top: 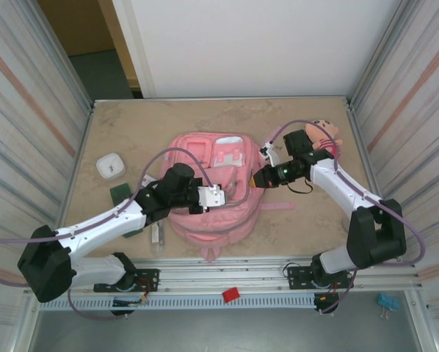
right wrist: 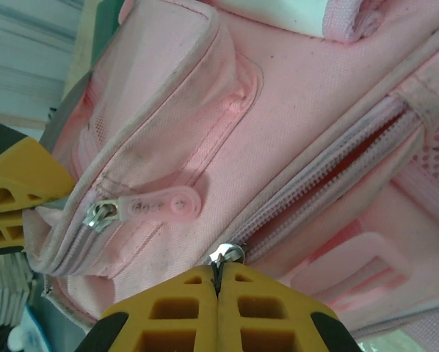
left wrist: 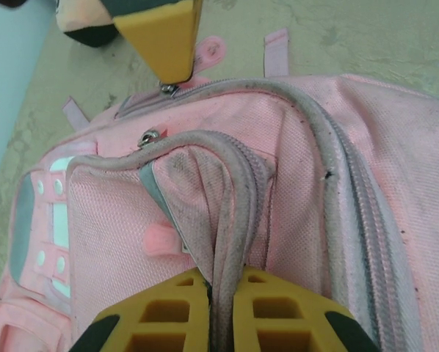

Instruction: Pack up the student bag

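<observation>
The backpack (top: 205,224) lies flat at the table centre between the two arms, long axis running near to far. The right gripper (right wrist: 218,282) is closed on the zip pull (right wrist: 225,254) at the backpack's right edge, and the zip track (right wrist: 329,172) leads straight away from its fingertips. The left gripper (left wrist: 221,284), just left of it, is clamped narrow on a pocket seam (left wrist: 230,191), probably to hold the fabric taut. A doll (top: 324,136) lies far right and a white tub (top: 111,166) to the left. Neither appears to obstruct the zip line.
</observation>
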### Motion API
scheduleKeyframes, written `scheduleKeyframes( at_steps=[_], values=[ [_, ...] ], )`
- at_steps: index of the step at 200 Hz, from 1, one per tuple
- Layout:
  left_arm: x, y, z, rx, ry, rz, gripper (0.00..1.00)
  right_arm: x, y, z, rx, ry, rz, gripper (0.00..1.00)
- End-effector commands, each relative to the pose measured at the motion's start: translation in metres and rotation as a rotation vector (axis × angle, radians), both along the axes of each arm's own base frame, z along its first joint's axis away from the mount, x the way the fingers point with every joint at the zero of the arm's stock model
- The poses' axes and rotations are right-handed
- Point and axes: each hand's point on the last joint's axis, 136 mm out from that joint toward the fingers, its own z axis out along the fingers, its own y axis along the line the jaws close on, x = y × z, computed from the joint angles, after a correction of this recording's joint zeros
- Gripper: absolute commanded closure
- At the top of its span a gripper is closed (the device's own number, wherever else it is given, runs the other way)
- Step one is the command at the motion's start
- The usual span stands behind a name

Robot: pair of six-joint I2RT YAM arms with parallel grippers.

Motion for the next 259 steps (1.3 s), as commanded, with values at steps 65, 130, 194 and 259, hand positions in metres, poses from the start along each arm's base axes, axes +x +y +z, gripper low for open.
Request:
scheduleKeyframes(
  at_steps=[65,130,194,259],
  values=[
    [0.041,0.004,0.035,-0.154,-0.098,0.219,0.98,-0.048,0.014,0.017,0.122,0.078,-0.033,1.0],
    [0.042,-0.009,0.044,-0.256,-0.018,0.271,0.98,-0.068,0.047,0.027,0.139,0.051,0.041,1.0],
    [0.029,-0.026,0.047,-0.273,-0.011,0.181,0.97,-0.048,0.028,-0.003,0.055,0.031,-0.132,0.8],
    [0.04,-0.023,0.053,-0.293,-0.003,0.258,0.97,-0.051,0.042,0.006,0.101,0.028,-0.109,1.0]
  ],
)
